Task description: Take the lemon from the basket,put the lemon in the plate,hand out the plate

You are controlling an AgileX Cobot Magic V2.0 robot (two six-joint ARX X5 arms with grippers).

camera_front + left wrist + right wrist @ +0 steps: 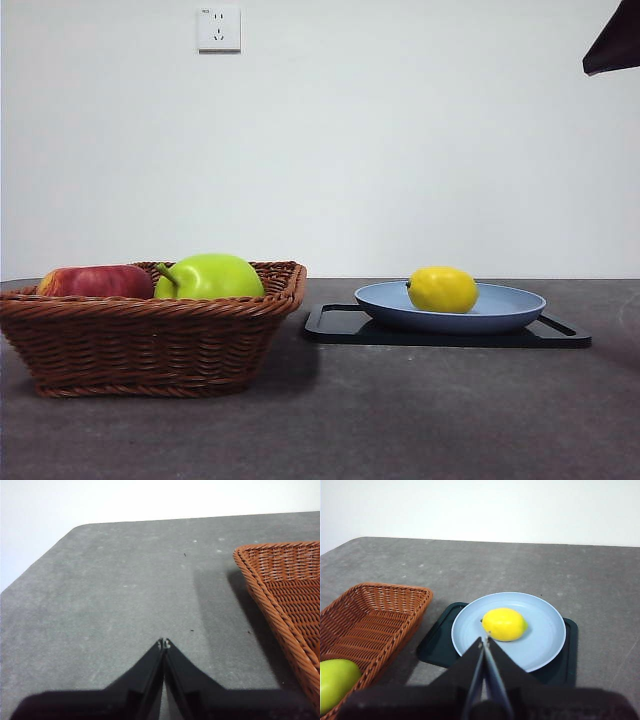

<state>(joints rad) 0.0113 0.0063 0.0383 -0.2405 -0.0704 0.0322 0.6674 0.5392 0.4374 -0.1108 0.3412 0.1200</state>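
Both pairs of jaws are pressed together and hold nothing: our right gripper (pixel 485 641) hangs high up, short of the plate (pixel 545 630), and our left gripper (pixel 164 644) waits over bare table beside the basket (pixel 285 595). We see the lemon (pixel 442 289) already lying in the plate, which sits on a black tray (pixel 345 325). We judge the handing-out step is next; it calls for opening the right jaws and taking the plate's rim.
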